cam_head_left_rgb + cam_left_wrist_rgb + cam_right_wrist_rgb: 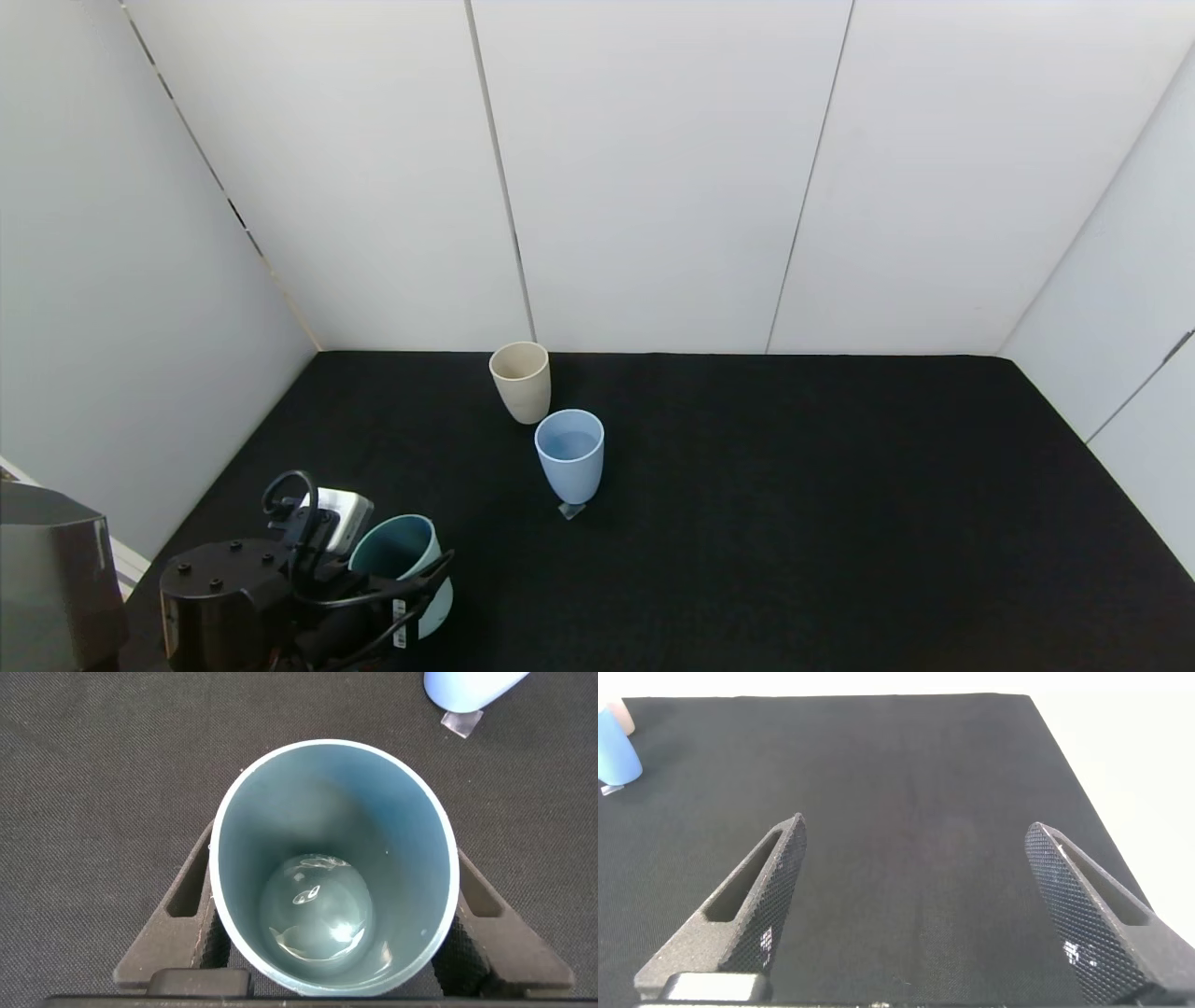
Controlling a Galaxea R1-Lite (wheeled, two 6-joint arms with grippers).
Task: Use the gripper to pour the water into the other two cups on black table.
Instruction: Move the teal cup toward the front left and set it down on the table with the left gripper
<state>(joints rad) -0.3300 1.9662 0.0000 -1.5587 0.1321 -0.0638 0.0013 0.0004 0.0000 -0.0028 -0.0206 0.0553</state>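
Three cups on the black bench (794,523): beige cup (521,381) at the back near the wall, light blue cup (569,455) just in front of it and close beside, teal cup (403,560) at the near left corner. Two hands. Left hand (332,919) grasps the teal cup, one finger (173,919) on each side, cup upright; a little water (316,917) sits at its bottom. In the head view the hand's fingers are partly hidden behind arm and cables. Small clear scrap (571,511) at the blue cup's base, possibly tape. Blue cup interior maybe holds liquid, hard to tell. Right hand (924,905) released, fingers spread wide over bare bench, blue cup cut off at that view's edge.
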